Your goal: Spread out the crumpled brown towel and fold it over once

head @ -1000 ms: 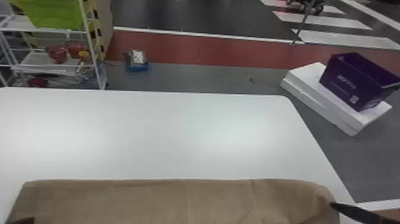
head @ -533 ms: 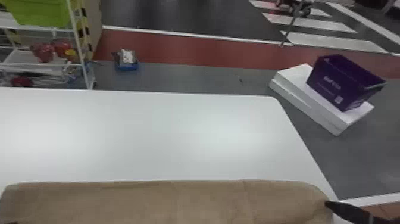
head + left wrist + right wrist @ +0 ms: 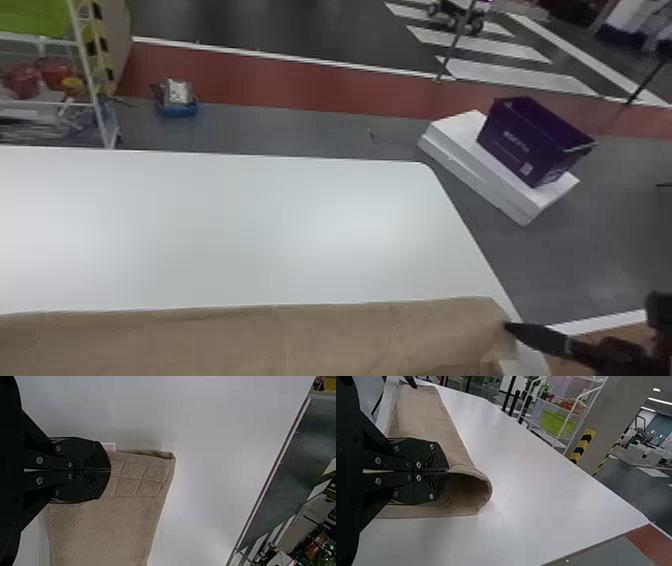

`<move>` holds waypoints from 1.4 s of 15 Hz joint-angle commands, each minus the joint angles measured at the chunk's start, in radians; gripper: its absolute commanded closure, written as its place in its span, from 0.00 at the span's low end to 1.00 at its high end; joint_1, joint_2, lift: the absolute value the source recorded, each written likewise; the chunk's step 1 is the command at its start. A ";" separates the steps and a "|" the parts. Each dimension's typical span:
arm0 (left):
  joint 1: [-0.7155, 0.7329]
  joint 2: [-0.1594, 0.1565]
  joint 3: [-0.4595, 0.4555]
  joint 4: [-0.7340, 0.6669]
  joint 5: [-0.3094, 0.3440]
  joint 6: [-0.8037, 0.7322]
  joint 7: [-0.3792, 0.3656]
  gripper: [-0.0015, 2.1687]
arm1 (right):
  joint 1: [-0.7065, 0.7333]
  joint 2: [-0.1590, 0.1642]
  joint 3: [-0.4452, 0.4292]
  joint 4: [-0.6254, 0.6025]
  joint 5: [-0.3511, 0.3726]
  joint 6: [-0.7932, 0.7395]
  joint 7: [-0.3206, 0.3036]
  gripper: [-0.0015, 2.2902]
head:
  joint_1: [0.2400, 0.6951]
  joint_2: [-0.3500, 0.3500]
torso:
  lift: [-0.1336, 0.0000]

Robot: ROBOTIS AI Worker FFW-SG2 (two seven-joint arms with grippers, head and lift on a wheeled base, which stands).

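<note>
Two grippers hold the towel, by our reading of the views.

Head view: we find the towel (image 3: 240,340) laid along the near part of the table (image 3: 210,220), its far edge almost straight. The right gripper (image 3: 507,326) is at the towel's right end, near the table's side edge. We judge the spreading done and the single fold in hand. We advise that both ends travel evenly, so that the far edge keeps its line.

Left wrist view: the left gripper (image 3: 110,470) has its fingers closed on the towel's end, next to a small label (image 3: 108,447). The patterned band reaches past the fingertips, and the layers lie close together at the corner. We consider this grip sound; a slight outward draw should keep the cloth taut without dragging it.

Right wrist view: the fingers are clenched on the upper layer, and the end of the towel bulges into an open loop. We note a risk that an early release leaves a hump or a skewed corner. We recommend that this side be lowered until layer meets layer, with edges matched, before the jaws part. Both should then open gently and back off level, lest a fingertip snag the cloth and lift the fold.
</note>
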 commanded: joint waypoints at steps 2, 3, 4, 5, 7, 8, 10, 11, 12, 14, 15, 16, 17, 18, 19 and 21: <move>-0.007 -0.002 -0.006 0.010 -0.009 0.000 0.002 0.87 | -0.002 0.006 0.008 -0.050 -0.049 0.090 0.003 0.63 | 1.00 0.06 | 0.08; -0.015 0.000 -0.005 0.016 -0.010 0.000 0.004 0.87 | 0.003 0.010 0.005 -0.073 -0.086 0.136 0.003 0.63 | 1.00 0.08 | 0.08; -0.018 0.001 -0.005 0.019 -0.010 0.000 0.002 0.87 | 0.005 0.010 -0.007 -0.075 -0.118 0.164 0.003 0.63 | 1.00 0.10 | 0.08; -0.023 0.003 -0.005 0.024 -0.010 0.000 0.002 0.87 | 0.005 0.010 -0.021 -0.073 -0.133 0.170 0.003 0.63 | 1.00 0.12 | 0.08; -0.032 0.006 -0.005 0.041 -0.009 0.000 -0.002 0.87 | 0.028 0.012 -0.033 -0.069 -0.121 0.158 0.003 0.63 | 1.00 0.15 | 0.08; -0.036 0.006 -0.005 0.048 -0.007 0.000 -0.004 0.87 | 0.041 0.019 -0.024 -0.070 -0.093 0.112 0.003 0.62 | 1.00 0.14 | 0.08; -0.038 0.004 -0.006 0.044 0.005 -0.003 0.005 0.87 | 0.058 0.059 -0.016 -0.101 0.014 0.014 0.003 0.22 | 1.00 0.13 | 0.08; -0.039 -0.002 -0.006 0.041 0.011 -0.009 0.018 0.87 | 0.067 0.075 -0.010 -0.132 0.080 -0.036 0.003 0.00 | 1.00 0.12 | 0.08; -0.039 -0.002 -0.006 0.034 0.017 -0.021 0.038 0.86 | 0.067 0.078 -0.008 -0.141 0.125 -0.057 0.003 0.00 | 1.00 0.12 | 0.08; -0.039 -0.005 0.003 0.010 0.027 -0.043 0.047 0.86 | 0.063 0.067 -0.027 -0.161 0.174 -0.066 0.003 0.01 | 1.00 0.10 | 0.08; -0.029 -0.007 0.011 -0.012 0.037 -0.061 0.062 0.86 | 0.055 0.070 -0.038 -0.185 0.223 -0.088 -0.011 0.02 | 1.00 0.09 | 0.08; -0.012 -0.007 0.023 -0.033 0.057 -0.083 0.073 0.86 | 0.046 0.072 -0.051 -0.194 0.233 -0.100 -0.028 0.02 | 1.00 0.08 | 0.08; 0.002 -0.010 0.046 -0.055 0.099 -0.095 0.084 0.86 | 0.028 0.072 -0.067 -0.199 0.227 -0.097 -0.031 0.02 | 1.00 0.07 | 0.08; 0.013 -0.013 0.049 -0.071 0.123 -0.120 0.084 0.86 | 0.009 0.075 -0.085 -0.199 0.201 -0.097 -0.031 0.03 | 1.00 0.06 | 0.08; 0.020 -0.013 0.049 -0.091 0.149 -0.114 0.070 0.86 | 0.000 0.084 -0.100 -0.199 0.169 -0.100 -0.031 0.07 | 1.00 0.05 | 0.08; 0.027 -0.016 0.032 -0.125 0.180 -0.034 0.013 0.86 | -0.021 0.116 -0.105 -0.239 0.157 -0.103 -0.034 0.22 | 1.00 0.04 | 0.08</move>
